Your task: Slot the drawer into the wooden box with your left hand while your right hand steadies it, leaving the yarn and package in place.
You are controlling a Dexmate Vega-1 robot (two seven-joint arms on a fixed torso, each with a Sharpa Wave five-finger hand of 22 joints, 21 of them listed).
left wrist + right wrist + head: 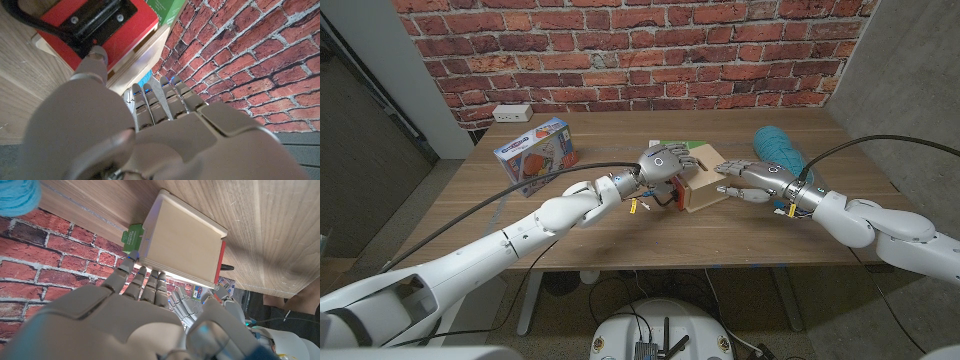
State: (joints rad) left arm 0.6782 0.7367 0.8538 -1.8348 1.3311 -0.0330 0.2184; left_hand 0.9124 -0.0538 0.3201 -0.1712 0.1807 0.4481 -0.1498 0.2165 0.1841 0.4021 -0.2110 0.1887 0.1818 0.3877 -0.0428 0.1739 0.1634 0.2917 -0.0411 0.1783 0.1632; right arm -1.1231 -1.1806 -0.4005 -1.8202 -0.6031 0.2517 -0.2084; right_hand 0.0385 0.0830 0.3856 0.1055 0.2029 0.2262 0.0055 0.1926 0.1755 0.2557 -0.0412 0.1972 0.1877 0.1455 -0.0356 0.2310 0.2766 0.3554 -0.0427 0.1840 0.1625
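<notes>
The left robot hand (665, 165) pressed the red drawer (107, 30) into the box (705, 185), fingers extended over the box's top; the right robot hand (745, 183), fingers extended, braced the box's far side against sliding.

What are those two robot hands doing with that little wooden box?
They are putting a drawer into it. The left robot hand is at the red-fronted drawer with the black handle, which sits at the opening of the small pale wooden box. The right robot hand has its fingertips against the box's other side to steady it. The ball of teal yarn and the colourful boxed package lie off to the sides on the wooden table.
</notes>
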